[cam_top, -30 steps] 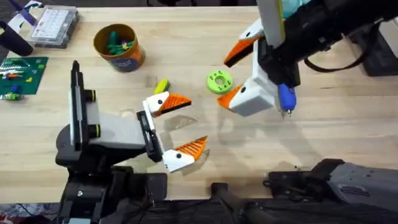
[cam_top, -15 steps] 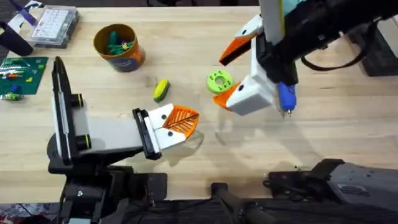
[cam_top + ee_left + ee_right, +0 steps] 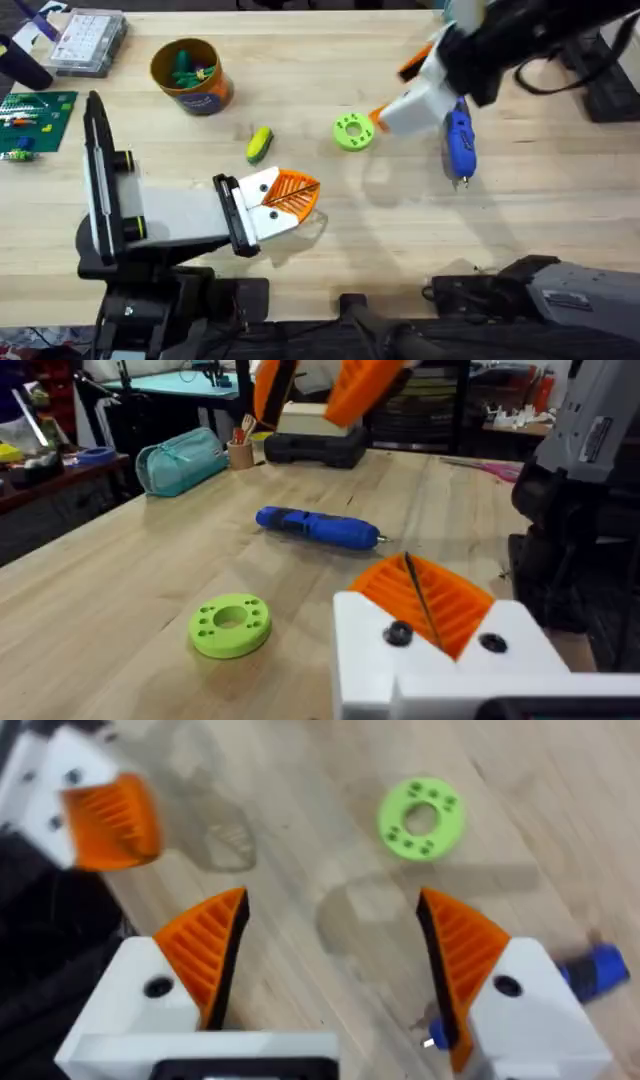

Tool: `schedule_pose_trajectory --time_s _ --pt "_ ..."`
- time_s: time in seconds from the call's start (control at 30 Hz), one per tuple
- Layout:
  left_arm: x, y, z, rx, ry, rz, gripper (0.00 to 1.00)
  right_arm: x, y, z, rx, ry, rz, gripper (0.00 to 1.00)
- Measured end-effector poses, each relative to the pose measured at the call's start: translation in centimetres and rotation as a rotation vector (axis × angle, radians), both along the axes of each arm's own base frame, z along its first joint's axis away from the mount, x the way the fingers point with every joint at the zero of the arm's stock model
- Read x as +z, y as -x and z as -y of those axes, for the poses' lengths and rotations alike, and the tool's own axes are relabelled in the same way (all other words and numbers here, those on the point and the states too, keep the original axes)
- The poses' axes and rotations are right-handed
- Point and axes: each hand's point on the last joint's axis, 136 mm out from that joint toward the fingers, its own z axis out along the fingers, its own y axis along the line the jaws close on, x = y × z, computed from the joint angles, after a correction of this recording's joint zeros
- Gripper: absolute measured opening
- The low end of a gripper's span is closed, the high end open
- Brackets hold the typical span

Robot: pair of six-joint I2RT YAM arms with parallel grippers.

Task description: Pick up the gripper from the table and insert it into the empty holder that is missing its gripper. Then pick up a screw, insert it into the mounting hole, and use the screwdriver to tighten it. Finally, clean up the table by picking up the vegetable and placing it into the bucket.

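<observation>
Bright, even light from above; soft shadows lie on the desk point(image 3: 560, 210) beneath the right gripper point(image 3: 405, 90), which is smeared by motion blur. The right wrist view is blurred in part.

Left arm: extended from the worktop's near-left edge toward its centre.
Left gripper point(image 3: 285, 200): fingers pressed together, pads touching.
Right arm: raised over the far-right area.
Right gripper point(image 3: 335, 955): fingers spread wide, nothing between.

I'm pulling the right gripper point(image 3: 400, 95) up and away toward the far edge, uncovering the screwdriver point(image 3: 459, 146). My left gripper point(image 3: 290, 195), fingers together, is holding where it settled half a second ago.
</observation>
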Motion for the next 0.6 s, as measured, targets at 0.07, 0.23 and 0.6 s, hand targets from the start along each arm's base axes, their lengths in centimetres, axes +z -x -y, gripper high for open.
schedule_pose_trajectory --time_s 0.07,0.23,0.6 --pt "-0.2 0.0 0.0 0.000 0.000 -0.014 0.004 -0.2 -1.2 1.7 -0.110 0.016 -0.014 0.996" --pt "-1.2 -0.1 0.0 0.006 -0.003 -0.081 0.004 -0.7 -3.6 6.0 -0.366 0.066 -0.038 0.996" --pt "-1.7 -0.4 -0.2 0.024 -0.006 -0.118 0.004 -1.2 -5.7 12.8 -0.699 0.162 -0.038 0.996"
